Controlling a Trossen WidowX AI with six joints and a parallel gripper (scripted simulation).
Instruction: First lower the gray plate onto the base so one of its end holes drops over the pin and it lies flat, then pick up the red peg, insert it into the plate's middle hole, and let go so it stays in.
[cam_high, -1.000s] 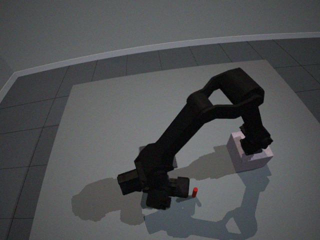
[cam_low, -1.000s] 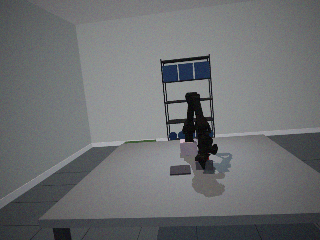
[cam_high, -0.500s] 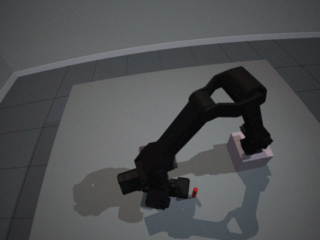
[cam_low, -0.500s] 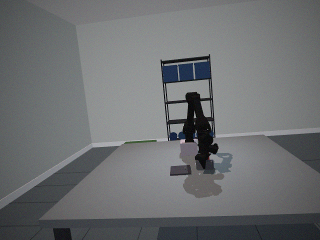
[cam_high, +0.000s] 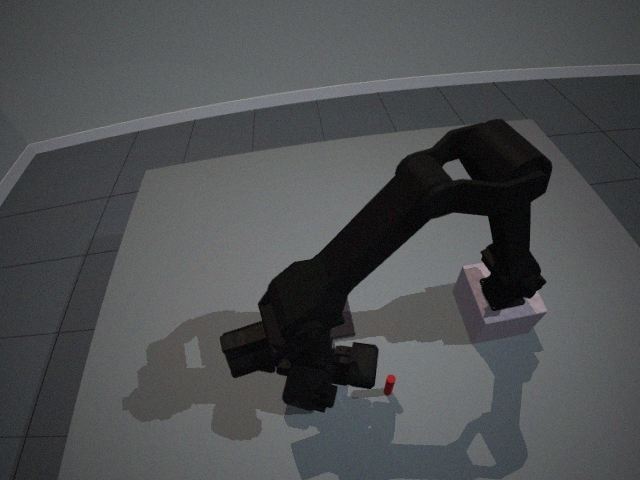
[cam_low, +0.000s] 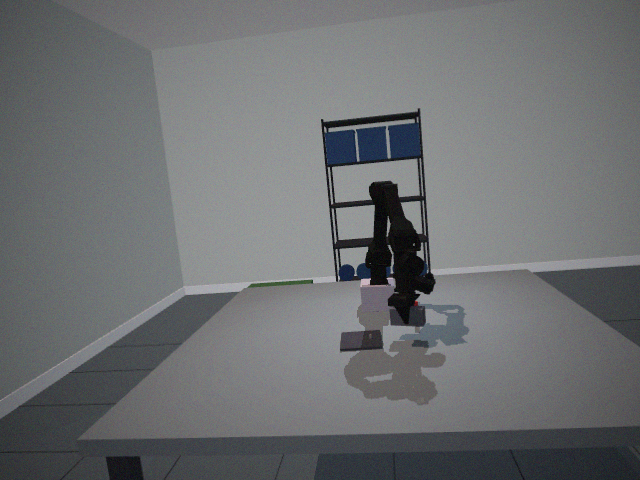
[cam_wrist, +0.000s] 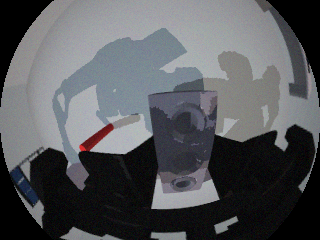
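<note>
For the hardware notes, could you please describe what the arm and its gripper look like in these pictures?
The arm is matte black all over, built of thick, blocky links with rounded joint housings and a forked elbow with a gap through it. It stands on a pale, boxy mount. The gripper is black too, with broad, chunky fingers. No cables, labels or markings can be made out.

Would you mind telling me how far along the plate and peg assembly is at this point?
Nothing is finished yet. In hand: the jaws are shut on the gray plate, which is not on the base; the pin is bare. Left: drop an end hole over the pin, lay the plate flat, then fetch the red peg, which stands untouched, and seat it in the middle hole.
</note>
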